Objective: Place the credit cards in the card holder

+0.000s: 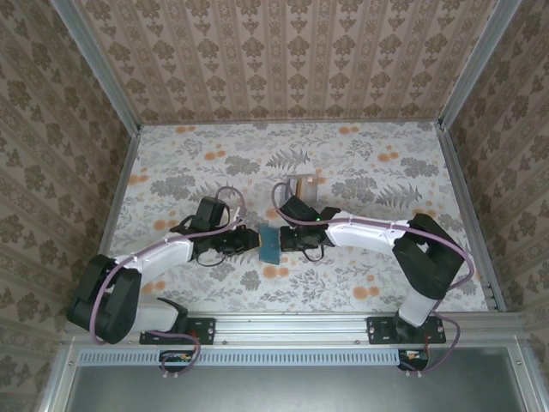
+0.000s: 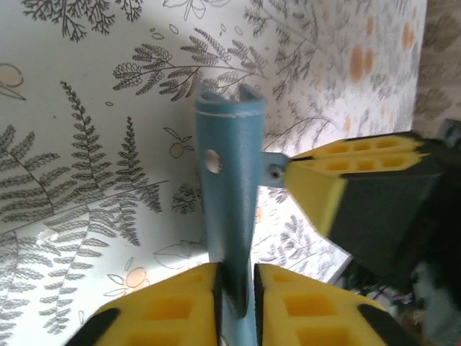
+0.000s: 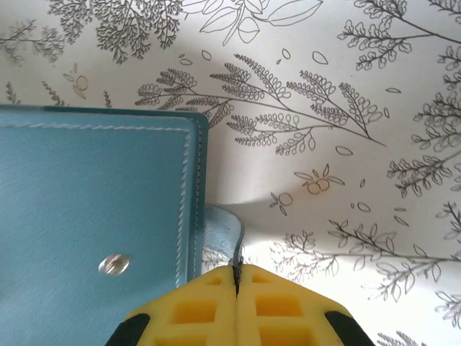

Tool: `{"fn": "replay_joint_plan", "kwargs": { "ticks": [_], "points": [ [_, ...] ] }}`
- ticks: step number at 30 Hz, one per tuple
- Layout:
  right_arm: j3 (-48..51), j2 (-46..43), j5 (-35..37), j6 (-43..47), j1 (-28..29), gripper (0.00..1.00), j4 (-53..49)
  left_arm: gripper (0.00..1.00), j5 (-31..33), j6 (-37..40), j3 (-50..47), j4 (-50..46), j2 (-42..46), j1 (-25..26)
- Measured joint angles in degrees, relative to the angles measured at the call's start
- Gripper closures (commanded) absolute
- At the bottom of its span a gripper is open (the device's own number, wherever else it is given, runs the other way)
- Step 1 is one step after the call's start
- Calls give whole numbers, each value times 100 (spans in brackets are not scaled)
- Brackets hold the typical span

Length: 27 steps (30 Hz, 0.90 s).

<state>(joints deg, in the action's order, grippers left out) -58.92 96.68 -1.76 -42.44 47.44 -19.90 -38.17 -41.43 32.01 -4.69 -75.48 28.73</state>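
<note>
The right gripper [image 3: 236,277] is pinched tight on a thin flap of the wallet [image 3: 94,216] from 3 o'clock. The left gripper [image 2: 236,277] straddles its 9 o'clock edge, though whether those pads press I cannot tell. The tray of cards stands near, at 1 o'clock. Pulling the flap against a slack left hold could tug the wallet free, spilling any cards inside.

A teal-blue wallet [image 3: 86,216] with pale stitching and a silver snap [image 3: 114,264] stands out against a white table [image 1: 360,163] printed with grey ferns and orange fruit. Walls [image 1: 292,51] wear brown damask stripes; the jaws are yellow, edged in black, on white-and-black arms [image 1: 163,253].
</note>
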Motion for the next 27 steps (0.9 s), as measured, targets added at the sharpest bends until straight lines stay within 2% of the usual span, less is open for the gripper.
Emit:
{"fn": "replay_joint_plan", "kwargs": {
  "ticks": [3, 4, 12, 21, 27],
  "points": [
    [240, -328, -35, 17, 0, 100, 120, 49, 55, 103, 0, -9, -286, 0],
    [262, -398, -39, 22, 0, 100, 127, 42, 61, 122, 0, -9, -387, 0],
    [546, -997, -387, -33, 0, 100, 632, 27, -74, 103, 4, 175, -798, -70],
    [737, -1392, -671, -90, 0, 100, 1097, 26, -365, 42, 37, 516, -787, -81],
    [745, -1425, -815, -85, 0, 100, 1141, 29, -472, -20, 37, 699, -780, -81]
  ]
}}
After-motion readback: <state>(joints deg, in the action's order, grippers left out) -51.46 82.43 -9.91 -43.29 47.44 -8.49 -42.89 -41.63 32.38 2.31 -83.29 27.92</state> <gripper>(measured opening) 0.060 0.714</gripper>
